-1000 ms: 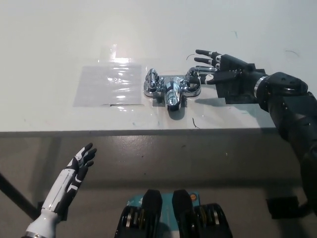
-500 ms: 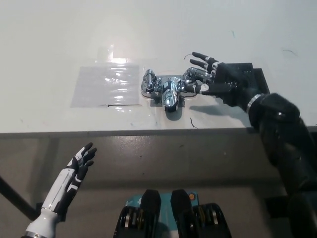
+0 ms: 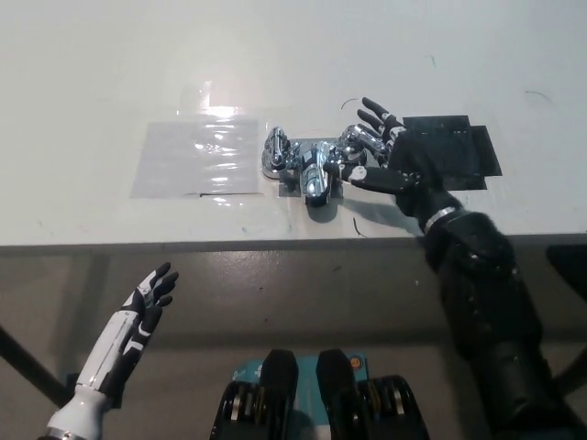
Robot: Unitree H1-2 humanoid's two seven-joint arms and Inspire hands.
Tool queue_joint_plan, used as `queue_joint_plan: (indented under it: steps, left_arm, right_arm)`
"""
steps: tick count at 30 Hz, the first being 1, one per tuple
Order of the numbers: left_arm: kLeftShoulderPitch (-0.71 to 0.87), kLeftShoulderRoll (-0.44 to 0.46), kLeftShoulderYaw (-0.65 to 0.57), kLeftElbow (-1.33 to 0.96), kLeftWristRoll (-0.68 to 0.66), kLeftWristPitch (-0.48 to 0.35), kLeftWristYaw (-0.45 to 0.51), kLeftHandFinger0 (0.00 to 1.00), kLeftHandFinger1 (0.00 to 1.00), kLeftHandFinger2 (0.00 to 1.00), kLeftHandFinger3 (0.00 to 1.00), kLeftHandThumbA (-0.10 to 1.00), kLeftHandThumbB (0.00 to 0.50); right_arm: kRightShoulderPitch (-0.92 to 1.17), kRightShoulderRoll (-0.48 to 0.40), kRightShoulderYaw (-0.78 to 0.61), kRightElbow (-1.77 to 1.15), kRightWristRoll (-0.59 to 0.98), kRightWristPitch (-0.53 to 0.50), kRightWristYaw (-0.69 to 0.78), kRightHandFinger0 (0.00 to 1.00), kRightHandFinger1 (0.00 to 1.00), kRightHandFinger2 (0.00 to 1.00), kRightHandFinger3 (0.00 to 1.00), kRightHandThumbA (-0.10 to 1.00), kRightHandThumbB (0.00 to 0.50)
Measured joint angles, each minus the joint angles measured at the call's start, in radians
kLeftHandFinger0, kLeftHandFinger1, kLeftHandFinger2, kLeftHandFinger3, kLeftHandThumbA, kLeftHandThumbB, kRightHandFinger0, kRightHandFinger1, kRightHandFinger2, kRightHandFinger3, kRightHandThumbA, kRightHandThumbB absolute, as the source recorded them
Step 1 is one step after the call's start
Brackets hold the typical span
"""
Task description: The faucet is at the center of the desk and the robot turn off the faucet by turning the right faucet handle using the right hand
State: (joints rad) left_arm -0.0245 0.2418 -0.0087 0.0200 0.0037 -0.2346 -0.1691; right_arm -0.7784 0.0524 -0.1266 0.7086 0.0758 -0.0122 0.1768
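Right faucet handle (image 3: 354, 140) partly behind right hand (image 3: 396, 163); contact unclear.

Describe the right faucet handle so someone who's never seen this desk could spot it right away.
Start at the white desk and find the chrome faucet near the middle of its front edge, beside a clear plastic sheet. The right faucet handle is the shiny knob on the side nearest the black patch. Unlike the left handle, it has the black right hand spread open against it.

The tabletop (image 3: 110, 82) is bare behind the faucet (image 3: 315, 165) — free room there. On the right side the right hand (image 3: 404, 163) stands against the right handle (image 3: 356, 142), blocking this approach.
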Motion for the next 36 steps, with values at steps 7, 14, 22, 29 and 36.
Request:
queue_joint_plan:
  steps: [7, 14, 22, 29, 36]
  left_arm:
    - [0.000, 0.000, 0.001, 0.000, 0.000, 0.000, 0.000, 1.00, 1.00, 1.00, 1.00, 0.97, 0.415]
    - [0.000, 0.000, 0.001, 0.000, 0.001, 0.000, 0.000, 1.00, 1.00, 1.00, 1.00, 0.97, 0.406]
    - [0.000, 0.000, 0.001, 0.000, 0.001, 0.000, 0.000, 1.00, 1.00, 1.00, 1.00, 0.97, 0.400]
    - [-0.003, 0.000, 0.001, 0.000, 0.001, 0.000, 0.000, 1.00, 1.00, 1.00, 1.00, 0.98, 0.412]
    - [-0.011, 0.002, 0.002, -0.001, 0.001, 0.000, 0.000, 1.00, 1.00, 1.00, 1.00, 0.97, 0.410]
  right_arm:
    - [0.004, 0.091, -0.002, -0.044, -0.055, -0.006, -0.219, 1.00, 1.00, 1.00, 1.00, 1.00, 0.286]
    - [0.004, 0.163, 0.000, -0.053, -0.132, -0.024, -0.423, 1.00, 1.00, 1.00, 1.00, 1.00, 0.188]
    - [0.004, 0.201, 0.085, -0.044, -0.207, -0.026, -0.646, 1.00, 1.00, 1.00, 1.00, 1.00, 0.166]
    - [-0.007, 0.230, 0.172, -0.008, -0.251, -0.036, -0.825, 1.00, 1.00, 1.00, 1.00, 1.00, 0.147]
    - [-0.033, 0.251, 0.185, 0.033, -0.287, -0.079, -0.951, 1.00, 1.00, 1.00, 1.00, 1.00, 0.193]
